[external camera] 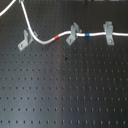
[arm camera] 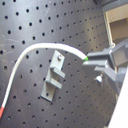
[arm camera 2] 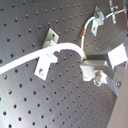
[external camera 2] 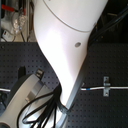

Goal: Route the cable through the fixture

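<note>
The white cable point(external camera: 45, 40) runs from the first exterior view's top left down past the left slanted grey clip, the fixture point(external camera: 23, 41). It lies just to the first exterior view's right of the fixture, not in its fork. Its red band point(external camera: 57, 37) sits before the middle clip point(external camera: 73, 34), and its blue band point(external camera: 86, 35) lies between that clip and the right clip point(external camera: 108, 32). In both wrist views my gripper point(arm camera: 92, 61) point(arm camera 2: 87, 62) is shut on the cable point(arm camera: 50, 47) point(arm camera 2: 55, 50), which arcs over the fixture point(arm camera: 54, 75) point(arm camera 2: 46, 52). The gripper is outside the first exterior view.
The black perforated board point(external camera: 65, 90) carries the three clips. In the second exterior view the white arm point(external camera 2: 70, 45) and its hoses fill the middle, leaving one clip point(external camera 2: 105, 87) and the blue band point(external camera 2: 86, 89) visible. A shelf edge point(arm camera: 117, 25) shows beyond the board.
</note>
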